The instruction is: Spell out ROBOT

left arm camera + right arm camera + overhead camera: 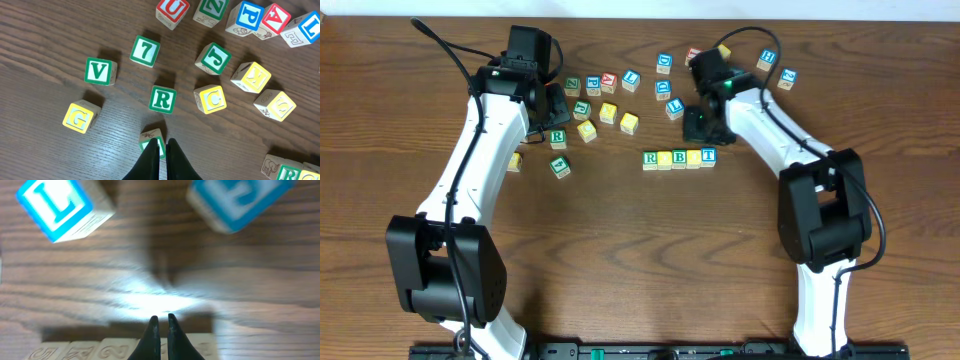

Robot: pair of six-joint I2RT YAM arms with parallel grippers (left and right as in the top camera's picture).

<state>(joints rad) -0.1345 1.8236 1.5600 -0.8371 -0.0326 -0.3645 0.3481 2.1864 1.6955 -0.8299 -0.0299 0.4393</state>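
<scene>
1. At the bottom centre of the left wrist view, my left gripper is pressed together and pinches nothing. Its tips overlap a green cube whose letter I cannot read.
2. Just above that sits a spare R cube.
3. In the right wrist view my right gripper is likewise closed and empty. The row shows only pale faces along the lower edge, with a blue L cube at upper left.
4. Only the overhead view spells it out, right of centre: green R, yellow cube, green B, second yellow cube, blue T, all touching.
</scene>
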